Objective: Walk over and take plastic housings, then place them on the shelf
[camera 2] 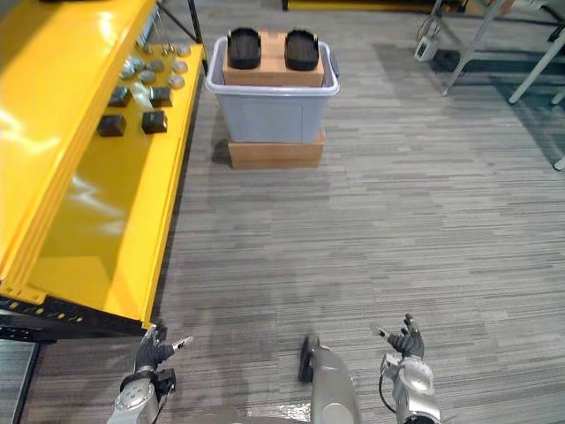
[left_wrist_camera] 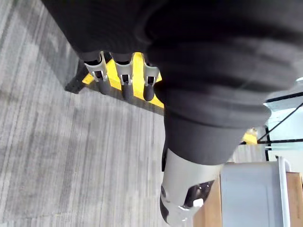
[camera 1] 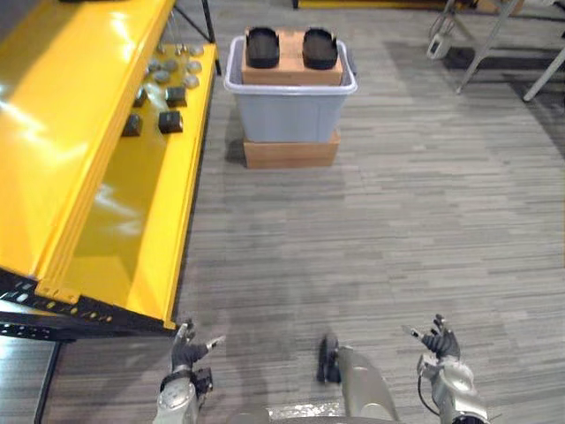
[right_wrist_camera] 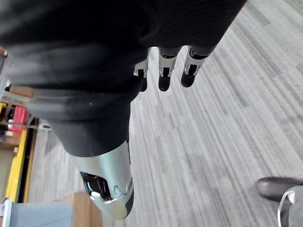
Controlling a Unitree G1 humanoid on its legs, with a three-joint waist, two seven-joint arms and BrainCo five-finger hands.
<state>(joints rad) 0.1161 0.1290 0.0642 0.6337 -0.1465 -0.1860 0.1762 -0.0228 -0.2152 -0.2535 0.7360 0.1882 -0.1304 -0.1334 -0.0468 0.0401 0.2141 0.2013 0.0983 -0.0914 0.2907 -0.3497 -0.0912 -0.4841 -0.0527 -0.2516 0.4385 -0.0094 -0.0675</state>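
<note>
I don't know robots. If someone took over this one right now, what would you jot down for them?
Left hand: open, empty, low by the yellow shelf.
Right hand: open, empty, low over the floor.
Two black housings sit on a box in the grey bin ahead.
Done: nothing taken yet.
Left: walk to the bin, take the housings, place them on the shelf.
</note>
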